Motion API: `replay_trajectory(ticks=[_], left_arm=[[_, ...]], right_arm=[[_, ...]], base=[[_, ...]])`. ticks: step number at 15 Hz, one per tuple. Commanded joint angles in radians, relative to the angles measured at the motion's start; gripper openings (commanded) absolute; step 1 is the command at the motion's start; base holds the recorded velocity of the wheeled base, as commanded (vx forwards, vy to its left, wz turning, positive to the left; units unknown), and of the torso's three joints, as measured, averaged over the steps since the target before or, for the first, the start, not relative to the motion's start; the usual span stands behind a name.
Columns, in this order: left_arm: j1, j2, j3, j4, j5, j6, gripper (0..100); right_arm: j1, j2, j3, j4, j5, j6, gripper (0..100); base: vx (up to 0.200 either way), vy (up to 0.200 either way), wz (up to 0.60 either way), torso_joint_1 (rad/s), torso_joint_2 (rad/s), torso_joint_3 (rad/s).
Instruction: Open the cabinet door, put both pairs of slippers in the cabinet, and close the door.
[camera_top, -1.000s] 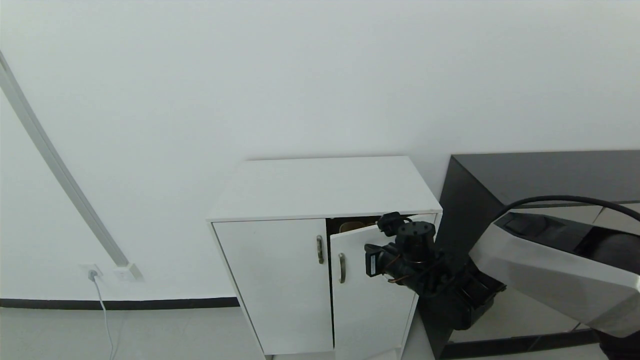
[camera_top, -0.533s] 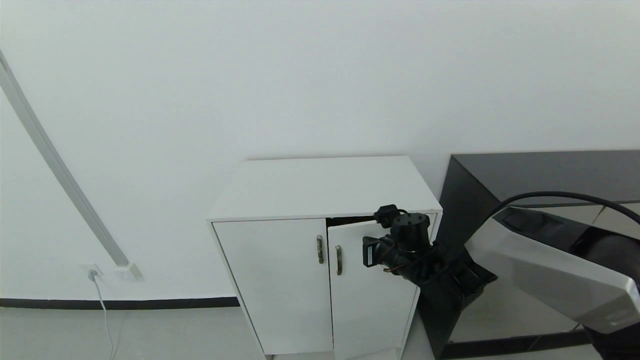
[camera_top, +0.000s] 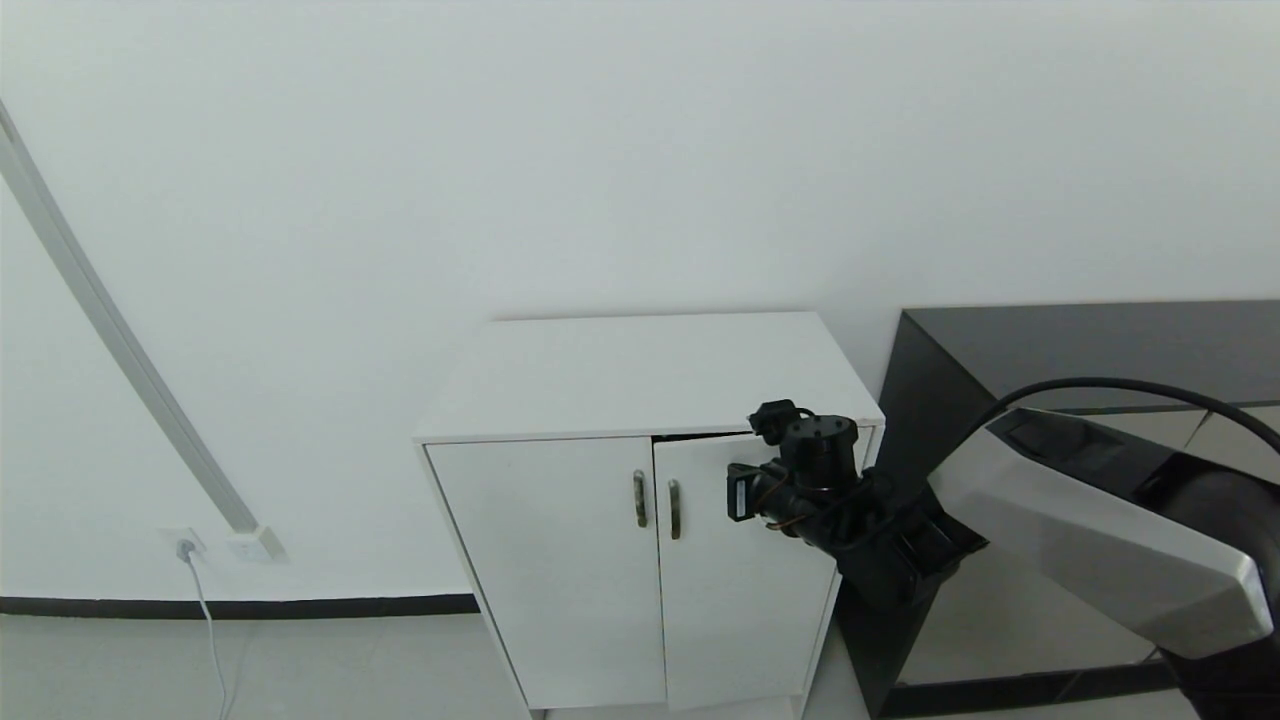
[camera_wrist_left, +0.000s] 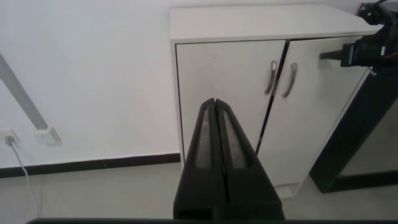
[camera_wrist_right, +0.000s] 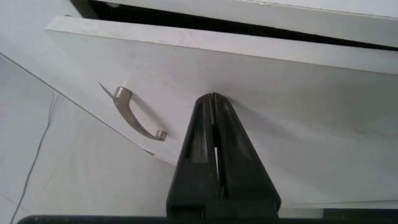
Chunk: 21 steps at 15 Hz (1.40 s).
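Touching the right door (camera_wrist_right: 280, 81) with its tip, your right gripper (camera_wrist_right: 213, 97) has its fingers pressed together with nothing between them. The contact is on the door's upper face, on the hinge side of the handle (camera_wrist_right: 138, 118). That door lies nearly flush with the cabinet (camera_top: 640, 375), a thin dark gap showing along its top. Your left gripper (camera_wrist_left: 214, 101), fingers together too, hangs well apart from the cabinet front, pointing at it.

Your head camera looks down on the white cabinet (camera_top: 650, 375); left wrist faces it from farther back, right wrist sits close against its right door (camera_wrist_right: 298, 87).
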Motion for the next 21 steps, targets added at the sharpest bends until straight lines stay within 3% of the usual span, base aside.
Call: replay_trajectory(ticks=[1,21], left_arm=[[0.0,0.001,0.0,0.0,-0.001,0.0,0],[0.0,0.001,0.0,0.0,-0.001,0.0,0]], right_arm=[[-0.001,0.006,-0.004,0.0,0.0,0.0,0],[-0.001,0.057,-0.096,0.027,-0.009,0.0,0]], base=[[0.0,0.0,0.0,0.0,0.0,0.0],[0.0,0.0,0.0,0.0,0.0,0.0]])
